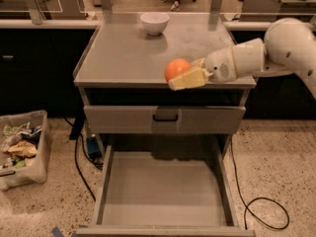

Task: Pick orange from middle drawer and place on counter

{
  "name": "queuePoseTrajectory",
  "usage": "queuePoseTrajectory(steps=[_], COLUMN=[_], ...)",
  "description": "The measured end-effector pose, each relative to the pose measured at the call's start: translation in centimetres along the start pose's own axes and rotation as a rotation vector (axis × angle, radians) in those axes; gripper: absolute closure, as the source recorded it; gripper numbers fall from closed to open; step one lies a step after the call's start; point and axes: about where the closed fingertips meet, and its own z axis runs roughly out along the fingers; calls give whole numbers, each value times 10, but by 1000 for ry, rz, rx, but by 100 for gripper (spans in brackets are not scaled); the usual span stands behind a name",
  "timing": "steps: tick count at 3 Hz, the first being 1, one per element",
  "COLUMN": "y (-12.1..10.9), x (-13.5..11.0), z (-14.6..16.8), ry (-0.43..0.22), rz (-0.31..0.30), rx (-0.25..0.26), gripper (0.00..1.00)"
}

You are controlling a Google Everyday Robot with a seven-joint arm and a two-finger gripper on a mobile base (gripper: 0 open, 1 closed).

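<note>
Counter edge: orange seemingly within gripper

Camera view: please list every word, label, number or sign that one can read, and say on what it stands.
None can be read.
The counter, the open middle drawer, the white bowl and the gripper, shut on the orange above the counter's front edge, bear no markings.
Any print on the scraps in the bin on the floor cannot be made out.

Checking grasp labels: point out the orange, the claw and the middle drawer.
orange (176,68), camera view, middle of its front.
claw (185,77), camera view, between the fingertips, gripping the orange over the counter (128,53) front edge.
middle drawer (163,191), camera view, bare floor.
</note>
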Motion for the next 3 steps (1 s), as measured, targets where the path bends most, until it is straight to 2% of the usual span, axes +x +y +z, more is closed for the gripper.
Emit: queuePoseTrajectory(steps=[1,2,3], y=[-13,-13,-18], x=[-36,-36,-43], z=[-30,-30,-21], ry=[-58,-59,-49], rz=[-44,-45,-73], rx=[53,53,45], gripper=[100,100,100])
